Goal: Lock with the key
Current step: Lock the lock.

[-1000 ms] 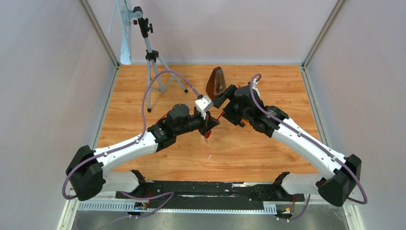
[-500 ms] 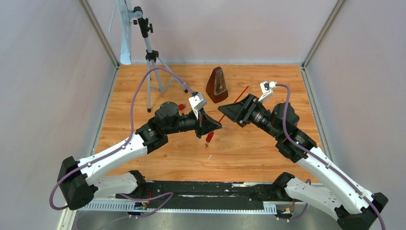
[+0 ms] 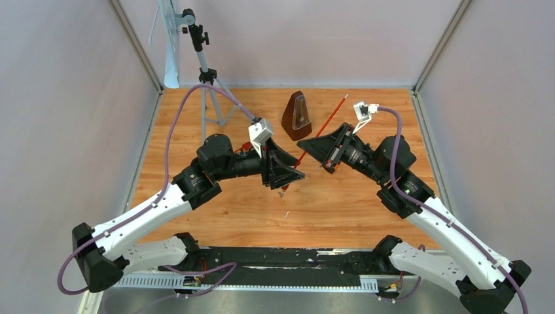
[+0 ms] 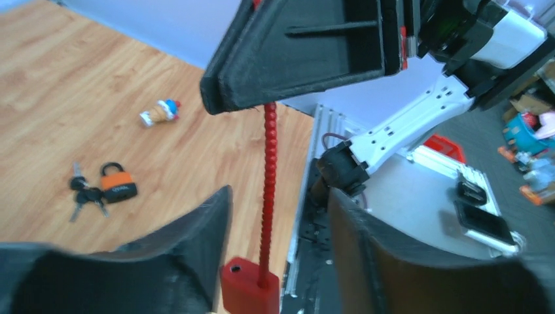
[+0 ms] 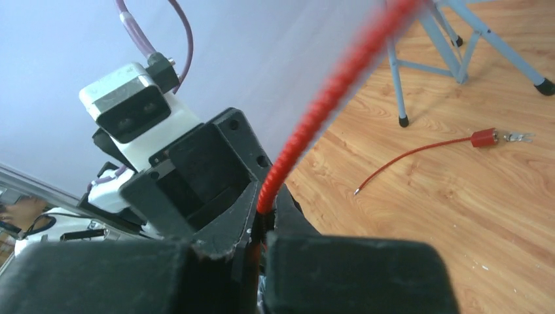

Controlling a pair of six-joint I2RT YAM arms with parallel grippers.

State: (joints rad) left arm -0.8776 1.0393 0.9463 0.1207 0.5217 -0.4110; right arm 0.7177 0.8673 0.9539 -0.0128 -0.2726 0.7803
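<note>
- Orange-and-black padlock (image 4: 118, 186) lies on the wooden table (image 4: 59, 98), with a small bunch of keys (image 4: 83, 195) just beside it.
- Right gripper (image 5: 262, 212) is clamped on a red ribbed rod (image 5: 315, 111).
- Left gripper (image 4: 280, 196) has its jaws apart, flanking the rod's red end block (image 4: 249, 288).

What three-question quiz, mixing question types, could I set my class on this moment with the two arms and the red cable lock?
1. True or false: the right gripper is shut on the red cable.
2. Multiple choice: what lies right beside the orange padlock? A) a bunch of keys B) a screwdriver C) a cup
3. Fill in: the left gripper stands ____, with the red lock body low between its fingers.

Key: 1 true; 2 A; 3 open
</note>
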